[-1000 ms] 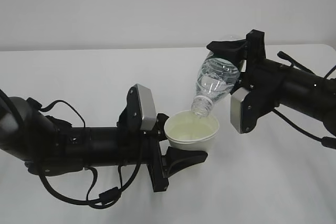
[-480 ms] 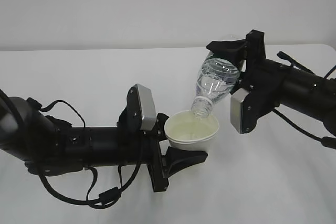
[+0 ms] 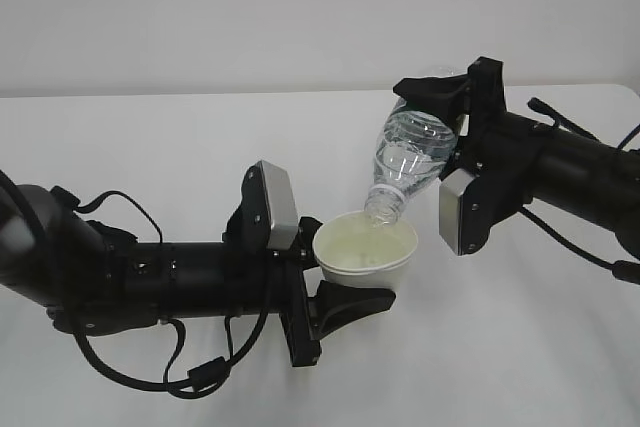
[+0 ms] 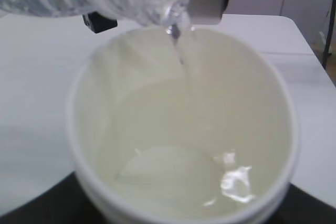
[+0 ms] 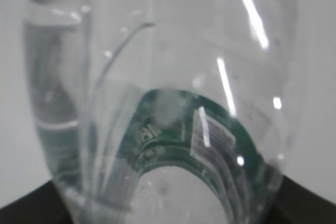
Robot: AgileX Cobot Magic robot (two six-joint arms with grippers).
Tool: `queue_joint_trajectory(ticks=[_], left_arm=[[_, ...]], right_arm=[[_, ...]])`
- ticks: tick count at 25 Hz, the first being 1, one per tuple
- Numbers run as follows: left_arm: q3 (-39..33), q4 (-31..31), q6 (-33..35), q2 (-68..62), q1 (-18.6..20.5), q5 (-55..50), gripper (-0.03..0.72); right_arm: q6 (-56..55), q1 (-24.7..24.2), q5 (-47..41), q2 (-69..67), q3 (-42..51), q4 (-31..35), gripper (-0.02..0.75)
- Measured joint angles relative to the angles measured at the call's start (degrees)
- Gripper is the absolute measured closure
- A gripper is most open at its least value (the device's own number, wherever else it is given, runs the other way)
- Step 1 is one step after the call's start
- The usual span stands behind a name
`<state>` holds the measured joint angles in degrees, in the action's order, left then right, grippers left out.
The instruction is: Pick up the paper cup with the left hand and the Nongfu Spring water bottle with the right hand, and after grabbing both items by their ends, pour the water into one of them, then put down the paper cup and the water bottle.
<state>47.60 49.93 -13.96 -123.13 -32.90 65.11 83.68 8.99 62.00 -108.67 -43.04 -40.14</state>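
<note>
We are holding the left hand (image 3: 335, 282) with its jaws clamped on the lower body of the paper cup (image 3: 365, 248), which is sitting upright above the white tabletop (image 3: 150, 147). We are holding the right hand (image 3: 440, 112) with its jaws clamped on the base end of the Nongfu Spring water bottle (image 3: 408, 159), which is tilting neck-down toward the left. The bottle mouth is hanging just over the cup's rim, inside its opening. In the left wrist view, a thin stream of the water (image 4: 177, 45) is falling into the cup, and liquid is pooling on its pale bottom.
</note>
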Motion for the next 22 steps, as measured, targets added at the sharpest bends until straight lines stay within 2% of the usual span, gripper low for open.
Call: queue_joint_trajectory(ticks=[8,22], left_arm=[[0.00,0.00,0.00,0.00,0.00,0.00,0.268],[0.00,-0.10,0.00,0.00,0.00,-0.10,0.268]], right_arm=[[-0.41,0.00,0.04,0.00,0.00,0.00,0.282],[-7.75,0.00,0.31,0.00,0.00,-0.38,0.282]])
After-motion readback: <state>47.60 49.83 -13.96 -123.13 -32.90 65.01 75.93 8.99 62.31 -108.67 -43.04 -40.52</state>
